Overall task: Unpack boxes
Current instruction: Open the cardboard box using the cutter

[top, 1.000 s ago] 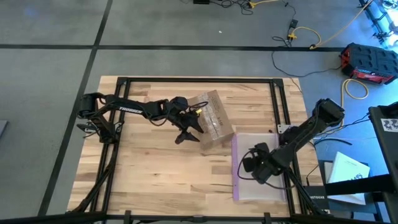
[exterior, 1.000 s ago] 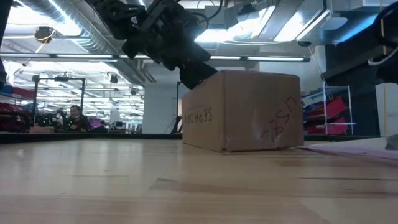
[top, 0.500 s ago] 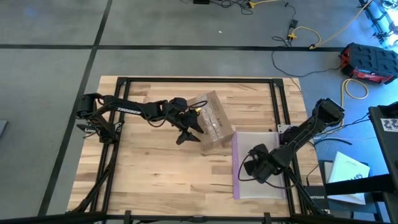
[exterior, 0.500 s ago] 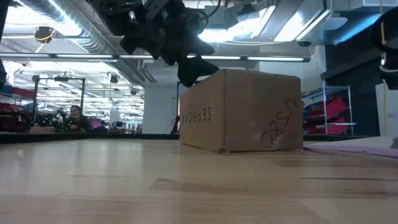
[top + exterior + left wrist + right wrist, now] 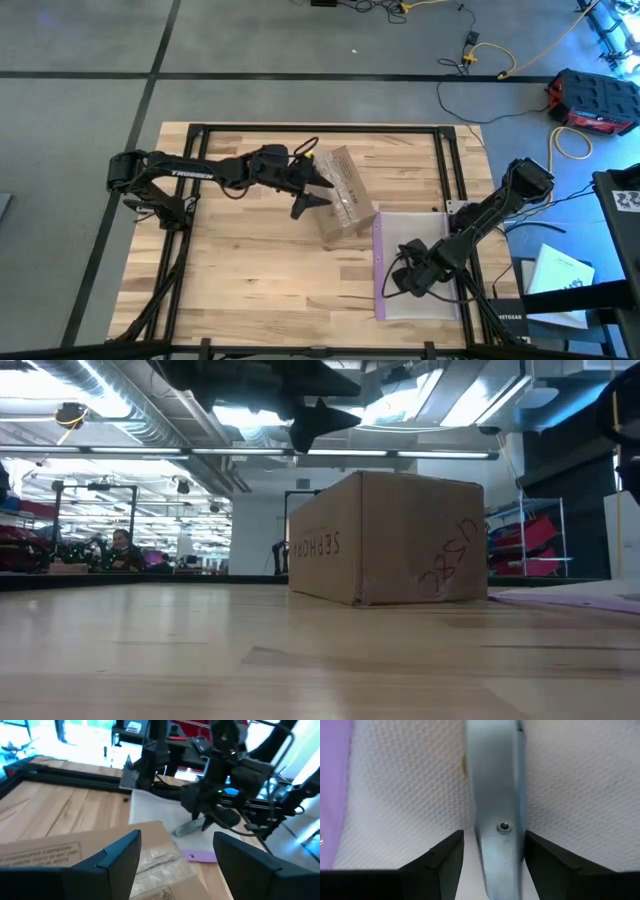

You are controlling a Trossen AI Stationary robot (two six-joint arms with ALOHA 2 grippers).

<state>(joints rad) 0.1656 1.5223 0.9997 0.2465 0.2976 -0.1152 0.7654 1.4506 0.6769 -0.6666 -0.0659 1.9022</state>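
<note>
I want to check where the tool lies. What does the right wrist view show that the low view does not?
Only the right wrist view shows the grey tool, lying on the bag between the open right gripper's fingers. Only the low view shows the box's SEPHORA lettering and the left gripper above it. Both share only the bag, as a thin edge in the low view.

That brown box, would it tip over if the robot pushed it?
Probably not: the brown box sits flat on the table and looks wider than tall, so it would likely slide. Being cardboard, its walls may dent.
</note>
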